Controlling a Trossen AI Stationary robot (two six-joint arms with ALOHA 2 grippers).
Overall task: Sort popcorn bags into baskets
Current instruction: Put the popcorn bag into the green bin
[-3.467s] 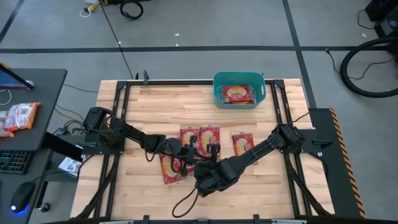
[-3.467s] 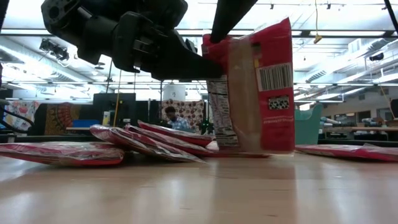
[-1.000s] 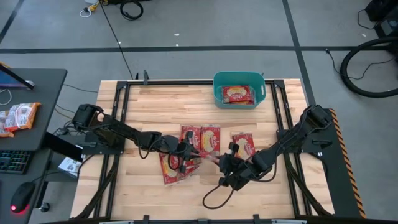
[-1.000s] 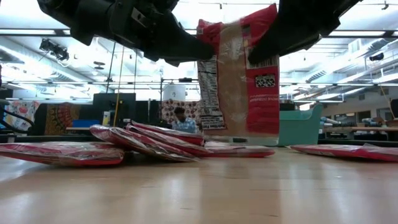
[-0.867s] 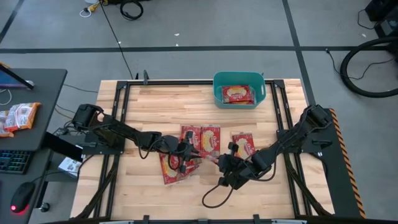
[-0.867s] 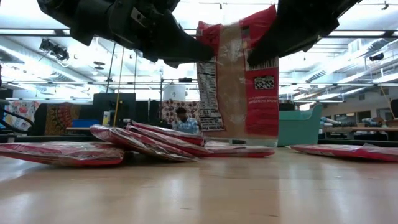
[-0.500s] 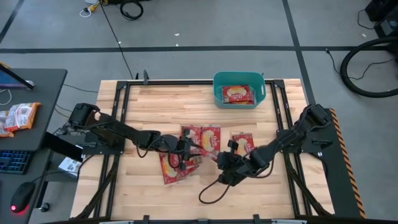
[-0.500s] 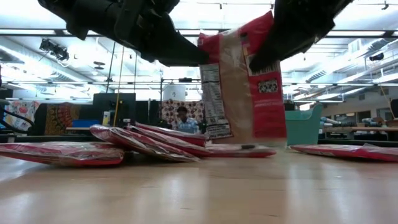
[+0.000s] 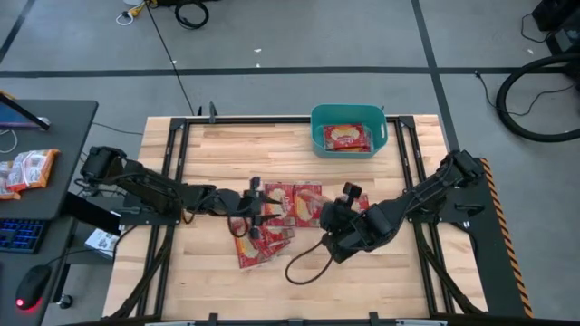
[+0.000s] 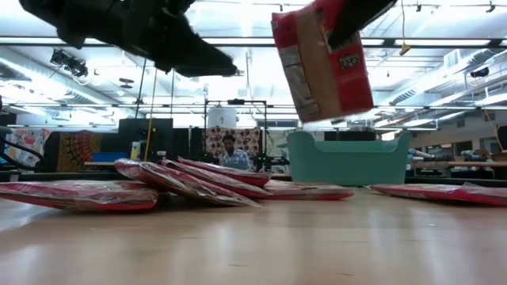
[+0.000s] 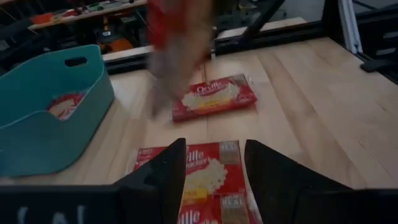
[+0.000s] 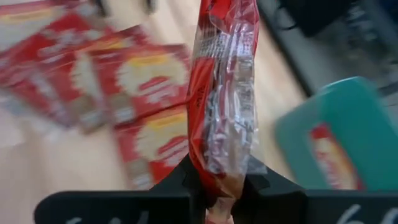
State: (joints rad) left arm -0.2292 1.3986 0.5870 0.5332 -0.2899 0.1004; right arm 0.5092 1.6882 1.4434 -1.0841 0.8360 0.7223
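Right gripper (image 12: 217, 186) fingers pinching a popcorn bag (image 12: 224, 93) by its edge, bag lifted clear of the worktop (image 9: 362, 272), tilted in the low view. Left gripper (image 11: 214, 171) fingers spread, nothing between them, over the loose bags (image 9: 281, 213) mid-worktop. Teal basket (image 9: 349, 131) at the far edge, bags inside.

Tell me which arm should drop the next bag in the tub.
Right, probably. Its hand already grips a bag, lifted off the table and on the tub side. The left hand is open and empty over the pile.
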